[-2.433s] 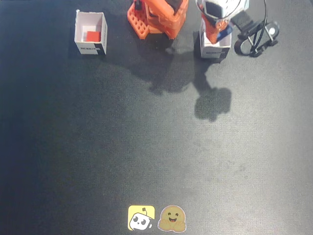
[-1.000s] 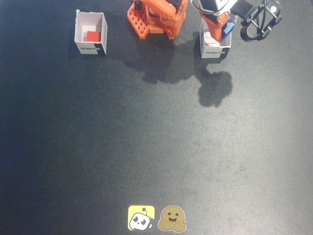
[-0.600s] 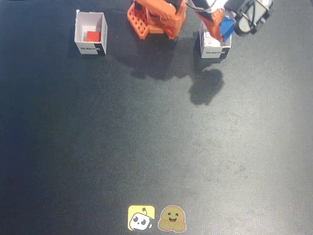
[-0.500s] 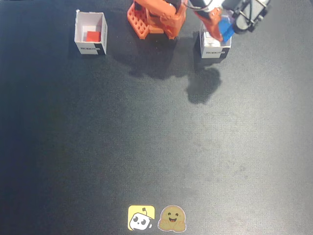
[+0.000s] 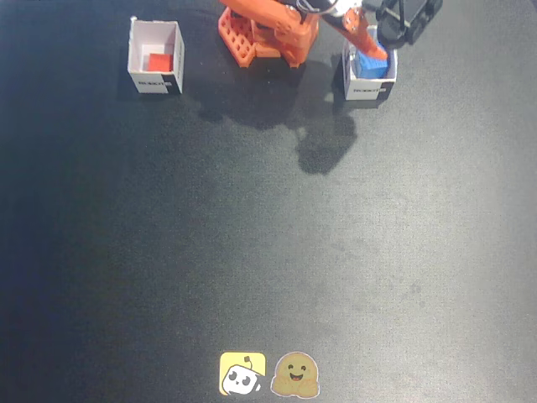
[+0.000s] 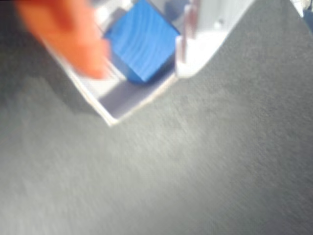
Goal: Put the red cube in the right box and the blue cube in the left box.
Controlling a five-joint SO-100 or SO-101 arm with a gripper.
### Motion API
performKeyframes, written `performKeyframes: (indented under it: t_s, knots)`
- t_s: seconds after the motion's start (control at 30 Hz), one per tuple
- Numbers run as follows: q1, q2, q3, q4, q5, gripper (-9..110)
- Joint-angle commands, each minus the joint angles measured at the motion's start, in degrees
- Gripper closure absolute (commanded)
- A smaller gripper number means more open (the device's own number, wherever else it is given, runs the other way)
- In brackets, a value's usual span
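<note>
- Big change from a moment ago: the blue cube (image 5: 371, 65) was pinched in the end effector (image 5: 375, 38) above the white box at the upper right of the fixed view, and now it sits down inside that right box (image 5: 367, 85).
- The wrist view backs this up: the blue cube (image 6: 142, 40) rests on the box floor in the upper left of the frame, with the box wall (image 6: 142, 100) around it and nothing clamped on it.
- The end effector has let go and is closing again at the right box. The orange finger (image 6: 73, 41) is a blur beside the cube in the wrist view, the white one (image 6: 205, 29) is on the other side, so I'd call the jaws slightly open and empty.
- Its shadow (image 5: 323, 147) on the dark worktop (image 5: 268, 252) has slid left and shrunk compared with the earlier shots.
- The red cube (image 5: 159, 62) hasn't budged; it lies in the left box (image 5: 155, 80) at the upper left of the fixed view, same as before.
- So both cubes are boxed, one in each. Looks to me like the sorting isn't done, and the arm is going back for the blue cube in the right box.
- Two stickers (image 5: 268, 374) sit at the bottom centre, well clear of everything.
</note>
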Motion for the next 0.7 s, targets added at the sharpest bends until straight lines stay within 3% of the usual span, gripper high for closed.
performKeyframes:
  t_s: [0.0,0.67]
  knots:
    - [1.58,-1.93,-1.85,0.26,0.09,99]
    - [15.12,-16.26,-10.37,-6.33,-2.72,101]
